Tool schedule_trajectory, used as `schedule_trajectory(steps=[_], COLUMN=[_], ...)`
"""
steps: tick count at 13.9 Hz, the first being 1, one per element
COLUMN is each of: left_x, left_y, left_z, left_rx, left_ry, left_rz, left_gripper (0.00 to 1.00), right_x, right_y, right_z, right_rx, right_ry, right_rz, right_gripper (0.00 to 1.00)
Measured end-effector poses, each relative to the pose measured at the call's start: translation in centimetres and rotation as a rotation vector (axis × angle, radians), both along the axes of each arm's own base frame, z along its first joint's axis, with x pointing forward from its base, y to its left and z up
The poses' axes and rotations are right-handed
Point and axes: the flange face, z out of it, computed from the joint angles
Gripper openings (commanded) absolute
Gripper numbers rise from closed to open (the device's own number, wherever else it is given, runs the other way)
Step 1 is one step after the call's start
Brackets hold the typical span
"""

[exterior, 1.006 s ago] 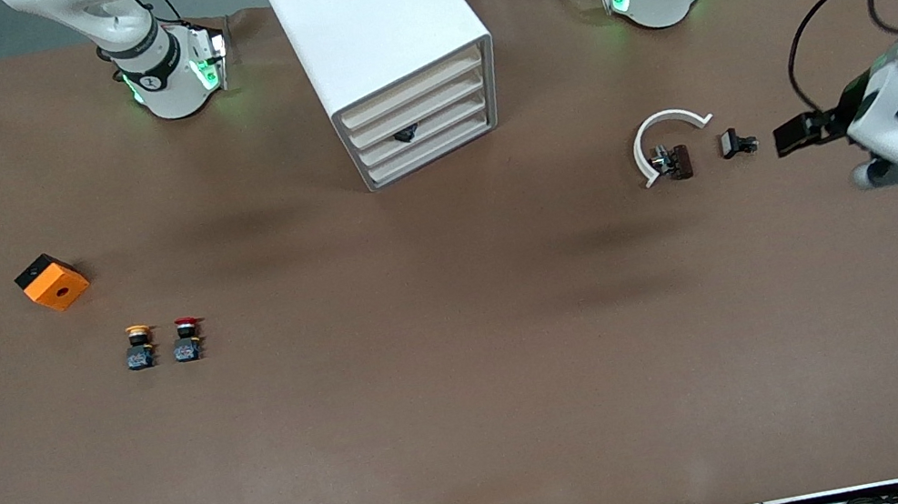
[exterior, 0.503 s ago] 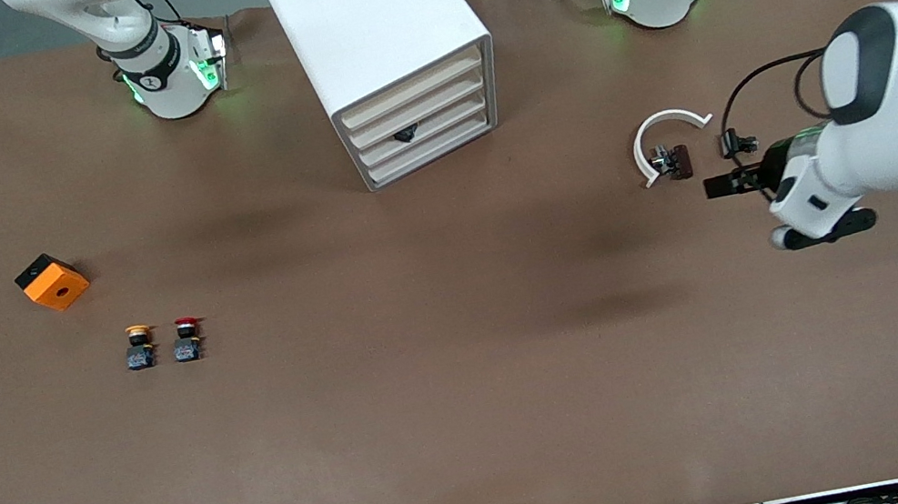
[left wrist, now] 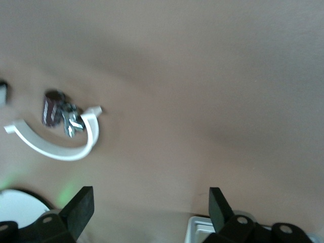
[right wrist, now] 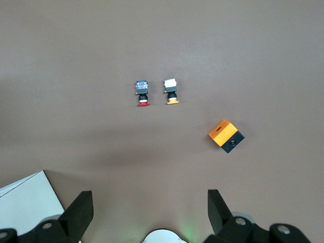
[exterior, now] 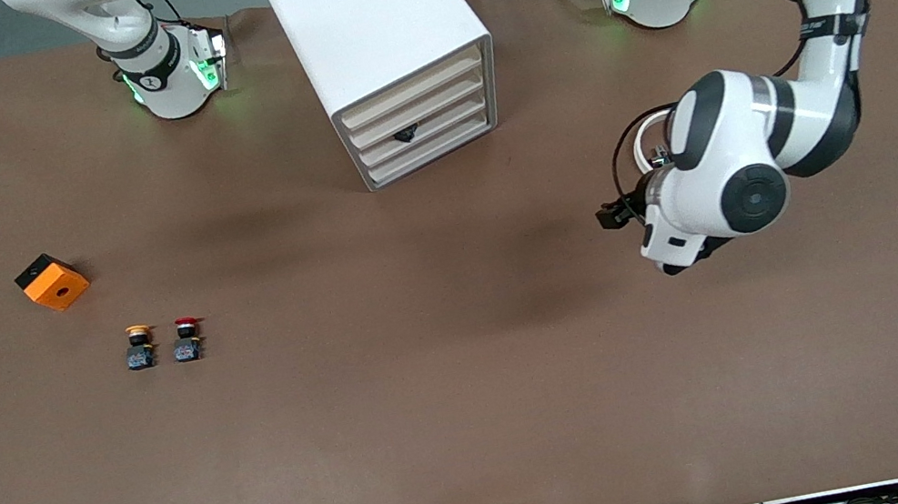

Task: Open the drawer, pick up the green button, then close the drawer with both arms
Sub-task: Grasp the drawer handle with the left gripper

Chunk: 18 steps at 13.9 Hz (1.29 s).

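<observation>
Four drawers shut in the cabinet on the tabletop, green button unseen. Left hand hangs released over tabletop toward the left arm's end from the cabinet; right hand waits released, high above the yellow button.

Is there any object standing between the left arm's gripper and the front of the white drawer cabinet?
Nothing visible does. The left gripper, fingers open, hangs over bare brown table; the white boxy cabinet, its cream-fronted drawers all shut, faces it across bare surface.
</observation>
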Motion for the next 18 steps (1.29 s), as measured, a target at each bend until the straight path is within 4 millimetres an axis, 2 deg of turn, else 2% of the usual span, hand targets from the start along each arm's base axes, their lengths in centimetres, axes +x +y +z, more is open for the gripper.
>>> schedule_trajectory(steps=[2,5,8,10,14,18], left_x=[-1.4,-4.8,-8.7,-10.8,-12.3,-11.2], left_y=[-2.7,-7.2,-9.9,-11.6,-13.3,-14.5], left_z=[-2.2,-6.8,-10.7,-12.3,-14.1,-16.0], left_rx=[0.091,0.244,0.430,0.522,0.633,0.713], left_ry=[0.051,0.163,0.306,0.400,0.549,0.707], left_rz=[0.115,0.253,0.347,0.417,0.556,0.693], left_gripper=[1.00,1.00,1.00,1.00,1.00,1.00], right_x=[0.0,0.0,0.0,0.0,0.0,0.0], right_y=[0.0,0.0,0.0,0.0,0.1,0.4], right_z=[0.0,0.0,0.1,0.1,0.1,0.1], right_rx=[0.000,0.000,0.000,0.000,0.000,0.000], right_ry=[0.000,-0.001,-0.002,-0.002,-0.002,-0.003], right_rz=[0.000,0.000,0.001,0.001,0.002,0.009], right_gripper=[1.00,1.00,1.00,1.00,1.00,1.00])
